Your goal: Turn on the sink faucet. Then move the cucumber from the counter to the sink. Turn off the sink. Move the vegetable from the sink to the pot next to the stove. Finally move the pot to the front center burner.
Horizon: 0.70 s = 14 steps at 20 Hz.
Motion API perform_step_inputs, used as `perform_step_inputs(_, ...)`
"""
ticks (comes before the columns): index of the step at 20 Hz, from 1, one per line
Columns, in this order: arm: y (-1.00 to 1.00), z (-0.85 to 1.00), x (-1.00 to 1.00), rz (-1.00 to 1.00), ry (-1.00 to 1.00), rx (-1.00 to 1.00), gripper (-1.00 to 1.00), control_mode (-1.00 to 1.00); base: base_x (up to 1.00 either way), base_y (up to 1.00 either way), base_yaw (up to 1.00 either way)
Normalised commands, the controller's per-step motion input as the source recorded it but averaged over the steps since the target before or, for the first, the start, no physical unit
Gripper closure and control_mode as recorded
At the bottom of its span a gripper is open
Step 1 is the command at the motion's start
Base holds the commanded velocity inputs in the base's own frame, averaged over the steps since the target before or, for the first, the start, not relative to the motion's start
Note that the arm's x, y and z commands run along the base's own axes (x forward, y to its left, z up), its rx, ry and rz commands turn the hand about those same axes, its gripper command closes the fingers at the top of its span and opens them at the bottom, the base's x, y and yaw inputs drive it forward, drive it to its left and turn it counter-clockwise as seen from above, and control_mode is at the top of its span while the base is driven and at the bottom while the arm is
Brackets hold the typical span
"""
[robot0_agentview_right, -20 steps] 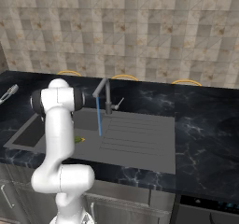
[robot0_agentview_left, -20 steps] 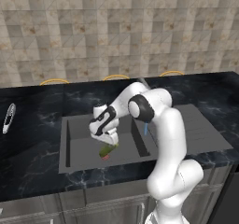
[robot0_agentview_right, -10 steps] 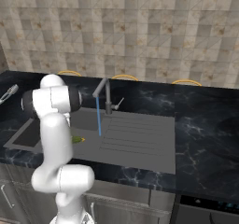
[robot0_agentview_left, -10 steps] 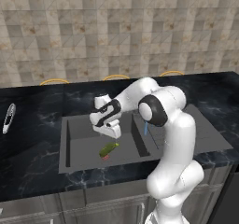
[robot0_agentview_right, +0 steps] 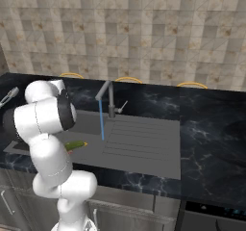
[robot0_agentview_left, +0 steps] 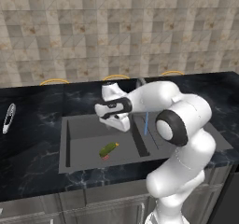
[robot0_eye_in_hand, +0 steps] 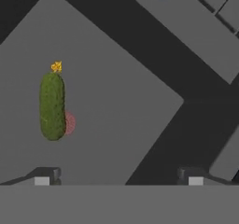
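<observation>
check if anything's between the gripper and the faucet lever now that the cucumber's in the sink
Nothing visible blocks it. The open gripper hangs over the sink basin, above the cucumber lying on the floor. The sink faucet stands behind the drainboard, water running, with only bare basin and drainboard between the two.

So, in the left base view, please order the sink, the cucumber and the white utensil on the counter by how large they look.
1. The sink, by far the largest.
2. The white utensil looks longer than the cucumber, so I would rank it second and the cucumber third; the utensil is slimmer.
</observation>
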Motion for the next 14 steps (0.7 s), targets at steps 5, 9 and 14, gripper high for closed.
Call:
perform_step_inputs(5, -0.3, 0.68, -0.55, 0.0, -0.04, 0.0, -1.0, -1.0, 0.0, 0.0, 0.0)
perform_step_inputs(9, -0.37, 0.56, -0.52, 0.0, -0.03, 0.0, -1.0, -1.0, 0.0, 0.0, 0.0)
perform_step_inputs(14, -0.48, 0.37, -0.51, 0.0, -0.04, 0.0, -1.0, -1.0, 0.0, 0.0, 0.0)
